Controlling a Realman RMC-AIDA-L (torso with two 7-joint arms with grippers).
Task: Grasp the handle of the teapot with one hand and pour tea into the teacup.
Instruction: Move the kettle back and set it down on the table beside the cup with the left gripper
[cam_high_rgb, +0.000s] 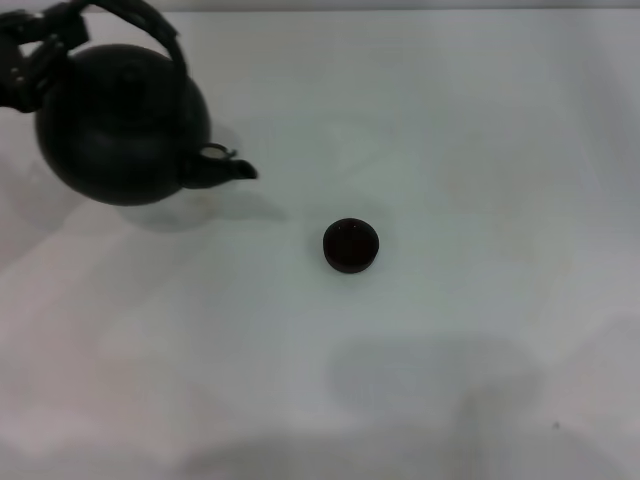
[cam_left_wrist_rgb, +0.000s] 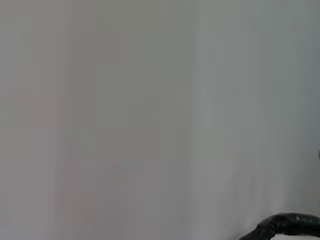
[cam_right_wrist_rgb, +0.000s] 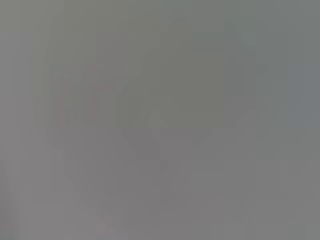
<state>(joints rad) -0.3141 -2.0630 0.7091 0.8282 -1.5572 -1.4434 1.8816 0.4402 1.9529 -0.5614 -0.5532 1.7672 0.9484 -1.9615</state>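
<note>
In the head view the large matte-black teapot (cam_high_rgb: 120, 125) hangs at the far left, above the white table, with its shadow under it. Its short spout (cam_high_rgb: 232, 170) points right toward the teacup (cam_high_rgb: 350, 246), a small dark round cup standing near the table's middle, well apart from the spout. My left gripper (cam_high_rgb: 30, 55) is at the top left corner, shut on the arched handle (cam_high_rgb: 160, 30). The left wrist view shows only a dark curved piece (cam_left_wrist_rgb: 285, 225), likely the handle. The right gripper is out of view.
The white table (cam_high_rgb: 480, 150) stretches to the right and front of the cup. A faint broad shadow (cam_high_rgb: 430, 380) lies on it near the front. The right wrist view shows only a plain grey surface.
</note>
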